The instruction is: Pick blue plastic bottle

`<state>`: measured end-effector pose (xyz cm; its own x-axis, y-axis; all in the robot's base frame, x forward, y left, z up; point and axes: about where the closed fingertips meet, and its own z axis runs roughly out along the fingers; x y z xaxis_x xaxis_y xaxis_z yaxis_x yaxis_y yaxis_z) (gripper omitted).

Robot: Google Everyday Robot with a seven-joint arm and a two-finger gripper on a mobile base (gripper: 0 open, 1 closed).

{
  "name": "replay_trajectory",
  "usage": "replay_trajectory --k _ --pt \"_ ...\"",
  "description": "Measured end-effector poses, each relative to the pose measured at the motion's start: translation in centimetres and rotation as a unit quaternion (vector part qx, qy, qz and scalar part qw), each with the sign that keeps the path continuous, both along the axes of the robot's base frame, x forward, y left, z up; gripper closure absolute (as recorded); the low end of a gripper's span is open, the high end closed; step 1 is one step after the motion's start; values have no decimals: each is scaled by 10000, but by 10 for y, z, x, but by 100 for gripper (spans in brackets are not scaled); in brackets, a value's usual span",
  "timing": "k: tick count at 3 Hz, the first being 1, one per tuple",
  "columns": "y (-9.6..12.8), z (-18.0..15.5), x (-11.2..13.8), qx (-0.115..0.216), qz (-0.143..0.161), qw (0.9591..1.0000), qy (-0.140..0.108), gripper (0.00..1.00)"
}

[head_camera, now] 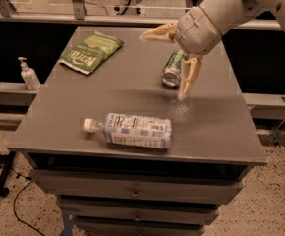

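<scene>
Hovering just above the green can (173,69) with the gripper (161,66) splayed wide, gripping nothing. Lying sideways well nearer than the can, cap pointing left: the blue plastic bottle (132,130). Probably needing lowering across its middle, jaws straddling the round body.

White arm (231,4) from upper right, end effector (162,67) angled downward, fingers (189,75) spread wide

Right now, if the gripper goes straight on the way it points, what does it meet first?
Likely the bare table top, in front and left of the green can, though depth is unclear. The blue plastic bottle lies nearer the front, off that line.
</scene>
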<state>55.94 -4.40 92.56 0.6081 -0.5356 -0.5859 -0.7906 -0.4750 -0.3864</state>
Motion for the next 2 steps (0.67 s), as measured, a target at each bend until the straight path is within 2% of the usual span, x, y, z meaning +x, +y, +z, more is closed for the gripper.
replay_trajectory --k 1,2 --pt "1 -18 -14 -418 -443 9979 230 0" --pt "-2 -45 -30 -1051 -959 9892 343 0"
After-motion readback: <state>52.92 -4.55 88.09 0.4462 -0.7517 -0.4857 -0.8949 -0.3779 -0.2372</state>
